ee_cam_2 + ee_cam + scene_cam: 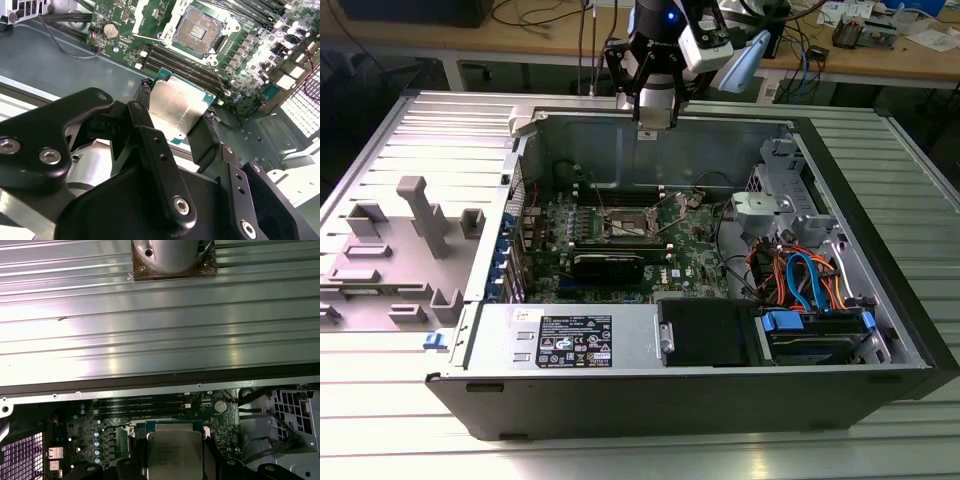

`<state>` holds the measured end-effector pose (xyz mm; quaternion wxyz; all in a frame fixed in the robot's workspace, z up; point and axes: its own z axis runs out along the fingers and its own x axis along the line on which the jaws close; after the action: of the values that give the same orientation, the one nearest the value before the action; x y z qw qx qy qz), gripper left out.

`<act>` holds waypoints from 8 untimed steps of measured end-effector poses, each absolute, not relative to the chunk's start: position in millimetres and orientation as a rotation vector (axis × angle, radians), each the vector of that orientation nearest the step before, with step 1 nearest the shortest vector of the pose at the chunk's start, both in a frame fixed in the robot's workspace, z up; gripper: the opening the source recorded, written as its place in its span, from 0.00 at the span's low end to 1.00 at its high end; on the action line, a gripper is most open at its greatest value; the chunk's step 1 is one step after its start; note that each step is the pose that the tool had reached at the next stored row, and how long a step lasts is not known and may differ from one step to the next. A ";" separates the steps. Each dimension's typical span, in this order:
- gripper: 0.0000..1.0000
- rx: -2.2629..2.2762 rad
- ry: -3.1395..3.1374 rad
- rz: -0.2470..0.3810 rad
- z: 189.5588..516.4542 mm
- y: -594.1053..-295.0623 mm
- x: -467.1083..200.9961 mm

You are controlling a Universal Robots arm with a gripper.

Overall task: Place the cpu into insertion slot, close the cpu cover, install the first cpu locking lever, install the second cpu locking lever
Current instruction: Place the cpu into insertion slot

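Note:
My gripper hangs over the rear wall of the open computer case, shut on the cpu. In both wrist views the cpu is a flat silvery square with a green rim, pinched at two opposite edges by the black fingers. The insertion slot on the motherboard lies bare, its pin field exposed, a good way below and in front of the chip. In the exterior view the slot sits mid-board. The cpu cover seems swung back off the socket. The locking levers are too thin to tell.
Memory slots run beside the socket. A power supply and drive bay fill the case's front. Orange and blue cables lie at the exterior view's right. A grey fixture stands on the ribbed table.

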<state>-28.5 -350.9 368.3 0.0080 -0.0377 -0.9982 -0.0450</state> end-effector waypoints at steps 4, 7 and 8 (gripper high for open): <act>0.55 -0.118 -3.120 -0.141 368.3 -350.9 -28.5; 0.55 -0.118 -3.120 -0.141 368.3 -350.9 -28.5; 0.55 -0.118 -3.120 -0.141 368.3 -350.9 -28.5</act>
<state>-28.5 -350.9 368.3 0.0080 -0.0378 -0.9982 -0.0451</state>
